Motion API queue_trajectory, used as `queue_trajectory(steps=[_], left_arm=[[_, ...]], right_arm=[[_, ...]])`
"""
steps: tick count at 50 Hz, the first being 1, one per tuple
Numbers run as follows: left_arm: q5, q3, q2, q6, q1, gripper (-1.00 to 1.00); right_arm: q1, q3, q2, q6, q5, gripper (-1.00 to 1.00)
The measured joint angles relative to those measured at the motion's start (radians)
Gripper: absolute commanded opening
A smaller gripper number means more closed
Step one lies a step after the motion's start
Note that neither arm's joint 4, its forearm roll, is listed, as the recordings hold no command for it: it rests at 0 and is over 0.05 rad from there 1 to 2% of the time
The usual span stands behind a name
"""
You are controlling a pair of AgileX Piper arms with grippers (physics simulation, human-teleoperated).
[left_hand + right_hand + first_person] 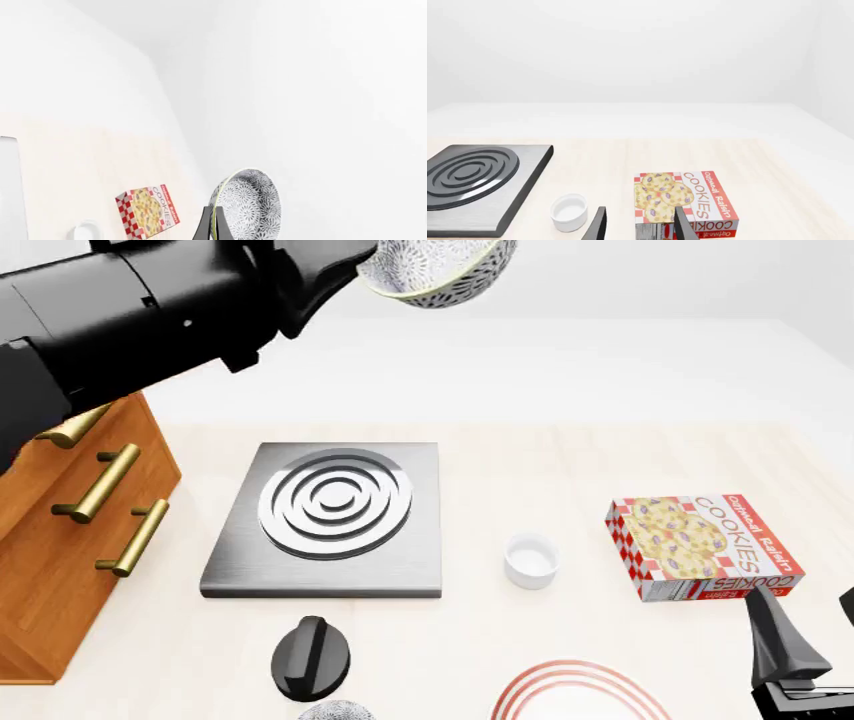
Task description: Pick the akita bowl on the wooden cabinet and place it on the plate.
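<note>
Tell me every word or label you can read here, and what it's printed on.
"Oatmeal Raisin": small red lettering on top of the cookie box.
"COOKIES": large red letters on the white part of the same box's top.
Fine print on the box's near side panel: too small to read.
Nothing else carries any writing.

plate (577,692) cut by bottom edge, wooden cabinet (67,530) partly hidden
</note>
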Motion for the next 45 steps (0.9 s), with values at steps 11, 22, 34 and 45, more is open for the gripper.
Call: queue_trajectory(steps=[11,22,34,45], left_arm=[[-0.012,0.022,0.029,-0.003,-0.048,-1.00],[-0.045,0.079,0.047,-0.025,-0.088,-1.00],[-0.087,0.145,0.061,-0.063,-0.129,-1.00],[-0.104,0.184,0.076,-0.076,-0.165,-1.00]], right_arm=[[0.000,0.000,0.000,0.000,0.000,1.00],[0.000,0.000,0.000,0.000,0.000,1.00],[0.000,0.000,0.000,0.000,0.001,1.00],[0.000,0.000,0.000,0.000,0.001,1.00]])
